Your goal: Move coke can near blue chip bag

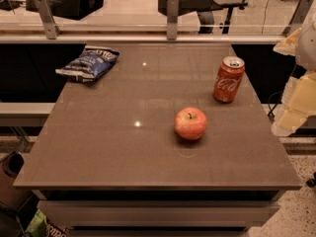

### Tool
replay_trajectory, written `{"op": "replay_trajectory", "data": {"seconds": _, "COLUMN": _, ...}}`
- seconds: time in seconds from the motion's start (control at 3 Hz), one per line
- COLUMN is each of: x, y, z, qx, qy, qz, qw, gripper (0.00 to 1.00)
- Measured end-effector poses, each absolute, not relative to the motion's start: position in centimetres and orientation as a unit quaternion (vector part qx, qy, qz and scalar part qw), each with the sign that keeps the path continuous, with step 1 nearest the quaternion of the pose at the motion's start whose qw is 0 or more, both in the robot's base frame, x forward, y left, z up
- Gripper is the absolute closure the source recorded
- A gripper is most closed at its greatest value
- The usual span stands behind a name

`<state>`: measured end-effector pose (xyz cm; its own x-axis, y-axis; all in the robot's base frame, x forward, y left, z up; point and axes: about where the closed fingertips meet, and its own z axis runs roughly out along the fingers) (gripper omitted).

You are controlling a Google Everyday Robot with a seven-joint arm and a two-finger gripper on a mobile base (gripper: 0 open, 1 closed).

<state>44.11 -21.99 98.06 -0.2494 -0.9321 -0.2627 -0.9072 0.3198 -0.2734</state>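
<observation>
Toward the upper right of the bench [113,157] stands the can [228,79], upright, near the right edge. Its body is red-orange with white script running up the side, and its silver top shows a pull tab. It leans on nothing and touches nothing but the bench under it.

At the upper left, well apart from the can, lies the bag [89,63]. It is dark blue, crumpled and flattish, with white lettering and pale edges, and one end reaches close to the left edge of the bench.

Near the middle, below and left of the can, sits an apple [190,123], round and red with a short stem on top. It is apart from the can and far from the bag.

At the right edge of the frame hangs the claw [291,117], a pale cream shape off the side of the bench, right of the can and not touching it. It is wide open; it holds nothing that can be seen.
</observation>
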Motion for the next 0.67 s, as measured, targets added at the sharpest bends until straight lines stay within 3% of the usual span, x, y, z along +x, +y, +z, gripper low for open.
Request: {"op": "replay_trajectory", "data": {"seconds": 0.67, "x": 45.5, "y": -24.7, "z": 96.0, "qx": -0.500, "qy": 0.822, "qz": 0.003, "qw": 0.271, "gripper": 0.00}}
